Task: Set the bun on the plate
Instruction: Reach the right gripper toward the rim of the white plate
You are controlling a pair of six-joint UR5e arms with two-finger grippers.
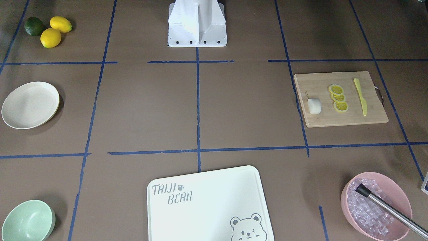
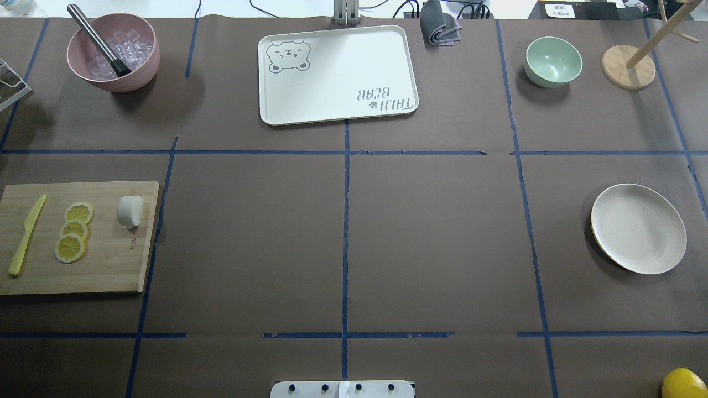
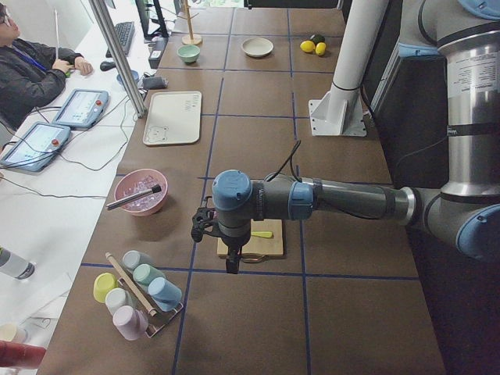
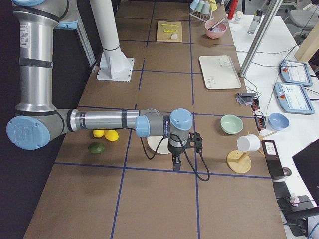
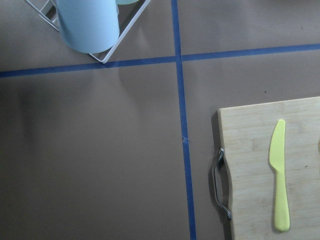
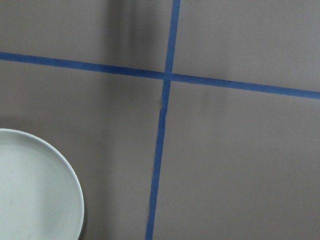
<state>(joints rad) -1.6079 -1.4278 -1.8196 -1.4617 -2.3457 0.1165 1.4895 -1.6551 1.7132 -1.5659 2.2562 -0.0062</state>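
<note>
We find neither arm in the overhead or front views. Only the side views show them: the left gripper (image 3: 233, 262) hangs near the handle end of the wooden board (image 2: 110, 265) and the right gripper (image 4: 176, 163) hangs beside the plate (image 2: 639, 228). From those views we cannot tell how wide either one stands. The bun (image 2: 130, 211) lies on the board near its inner edge, just beside three lemon slices (image 2: 73, 231), with a yellow knife (image 2: 25, 236) further out. A wide stretch of brown table (image 2: 431, 237) separates the board from the plate. The left wrist view shows the board's metal handle (image 5: 220, 182). A pink bowl (image 2: 138, 72) holds ice and a metal rod (image 2: 97, 38).
</note>
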